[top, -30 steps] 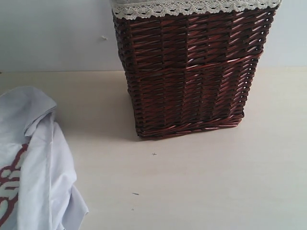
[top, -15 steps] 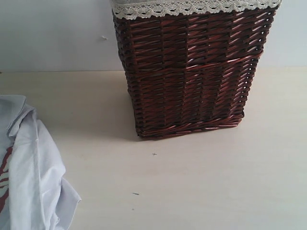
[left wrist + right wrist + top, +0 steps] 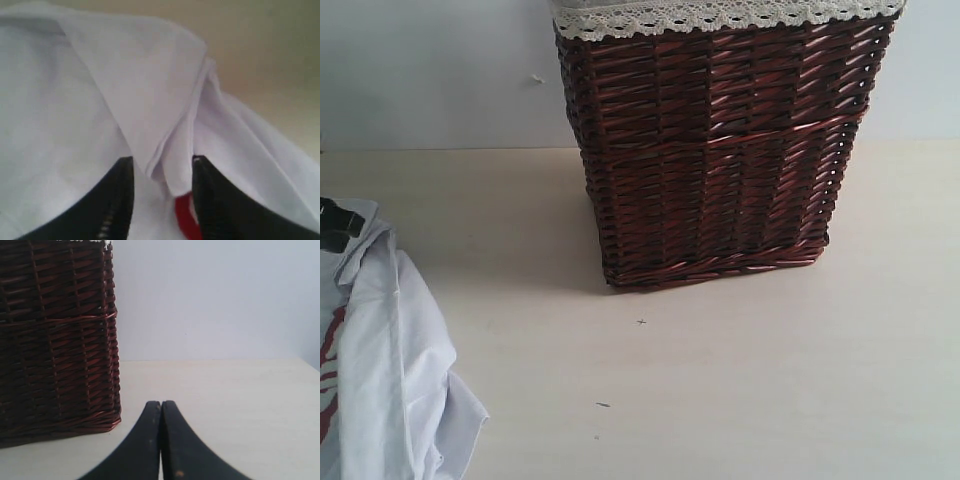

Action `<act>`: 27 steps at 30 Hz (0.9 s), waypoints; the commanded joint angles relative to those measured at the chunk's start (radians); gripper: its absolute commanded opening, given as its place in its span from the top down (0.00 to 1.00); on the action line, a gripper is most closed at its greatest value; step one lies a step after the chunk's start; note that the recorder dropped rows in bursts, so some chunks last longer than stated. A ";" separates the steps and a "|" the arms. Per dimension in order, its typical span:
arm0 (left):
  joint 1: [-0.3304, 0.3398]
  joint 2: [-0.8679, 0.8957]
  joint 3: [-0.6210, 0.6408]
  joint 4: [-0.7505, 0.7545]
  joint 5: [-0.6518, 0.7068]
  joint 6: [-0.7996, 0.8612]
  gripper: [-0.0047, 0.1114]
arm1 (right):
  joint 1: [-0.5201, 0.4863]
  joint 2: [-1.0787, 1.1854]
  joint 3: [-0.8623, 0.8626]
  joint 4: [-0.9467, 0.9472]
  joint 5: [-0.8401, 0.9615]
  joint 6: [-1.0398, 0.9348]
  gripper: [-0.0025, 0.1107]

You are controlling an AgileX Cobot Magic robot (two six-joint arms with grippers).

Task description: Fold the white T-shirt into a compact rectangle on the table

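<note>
Below the parted, empty black fingers of the left gripper (image 3: 162, 175) sits a ridge of soft white cotton T-shirt (image 3: 150, 105), not yet pinched. Limp and light, it would likely handle best gripped at that doubled fold. It lies crumpled at the exterior view's lower left on the pale beige table (image 3: 740, 380). The right gripper (image 3: 161, 440) is pressed closed, empty, beside the dark brown wicker basket (image 3: 715, 150).

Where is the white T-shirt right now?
The white T-shirt lies crumpled at the table's left edge in the exterior view, left of the basket, with the left gripper empty above it.
</note>
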 commanded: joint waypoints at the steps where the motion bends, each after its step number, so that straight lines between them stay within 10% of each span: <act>1: -0.004 0.047 -0.013 -0.078 -0.142 -0.013 0.49 | -0.004 -0.006 0.004 0.003 -0.008 0.001 0.98; 27: -0.035 0.181 -0.117 -0.437 -0.083 0.339 0.49 | -0.004 -0.006 0.004 0.003 -0.008 0.001 0.98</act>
